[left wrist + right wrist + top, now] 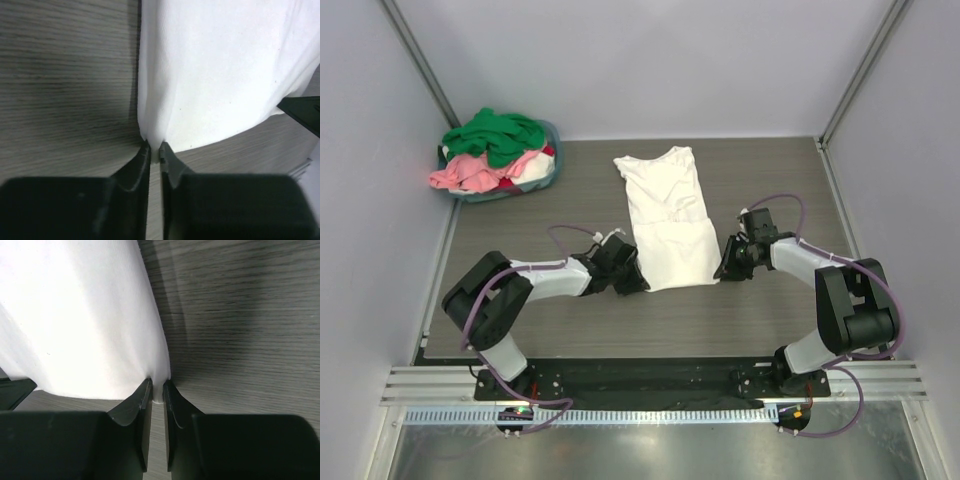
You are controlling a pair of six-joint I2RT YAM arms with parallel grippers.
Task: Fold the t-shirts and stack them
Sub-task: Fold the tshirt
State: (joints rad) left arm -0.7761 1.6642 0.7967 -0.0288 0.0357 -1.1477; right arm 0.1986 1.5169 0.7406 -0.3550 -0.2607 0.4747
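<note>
Far left: basket (554, 160) holding heaped green, pink and red t-shirts (495, 140). Centre worktop (570, 330): white t-shirt (665, 215) lying flat. Left fingers (136, 172) clenched on its near-left corner. Right fingers (134, 407) clenched on its near-right corner.

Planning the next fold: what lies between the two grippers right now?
Only the near hem of the plain white cotton t-shirt, spanning from left gripper to right gripper, each pinching a corner; the top external view shows it.

One white t-shirt (665, 215), one basket (552, 170), two end effectors (638, 283) (722, 270)
</note>
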